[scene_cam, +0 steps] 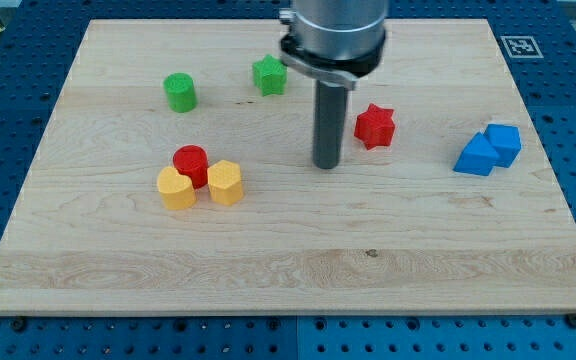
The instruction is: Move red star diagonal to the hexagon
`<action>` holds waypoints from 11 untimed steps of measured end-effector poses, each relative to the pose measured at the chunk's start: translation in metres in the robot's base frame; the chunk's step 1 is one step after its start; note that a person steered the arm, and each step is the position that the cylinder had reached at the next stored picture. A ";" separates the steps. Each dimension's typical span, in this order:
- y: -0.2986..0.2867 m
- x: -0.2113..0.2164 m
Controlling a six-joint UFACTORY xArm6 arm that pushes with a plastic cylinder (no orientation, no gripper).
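The red star (374, 126) lies right of the board's middle. My tip (327, 165) stands just to the star's left and slightly below it, a small gap apart. The yellow hexagon (225, 182) sits at the view's left of centre. It is close to a red cylinder (190, 163) and a yellow heart-like block (176, 188) on its left. The star is far to the right of the hexagon and a little higher.
A green cylinder (179, 92) and a green star (269, 75) lie near the view's top. Two blue blocks (488, 150) sit together at the view's right. The wooden board (288, 270) rests on a blue perforated table.
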State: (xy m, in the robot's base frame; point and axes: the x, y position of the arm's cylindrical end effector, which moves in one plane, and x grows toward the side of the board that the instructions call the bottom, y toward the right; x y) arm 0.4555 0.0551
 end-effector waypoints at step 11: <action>-0.077 -0.066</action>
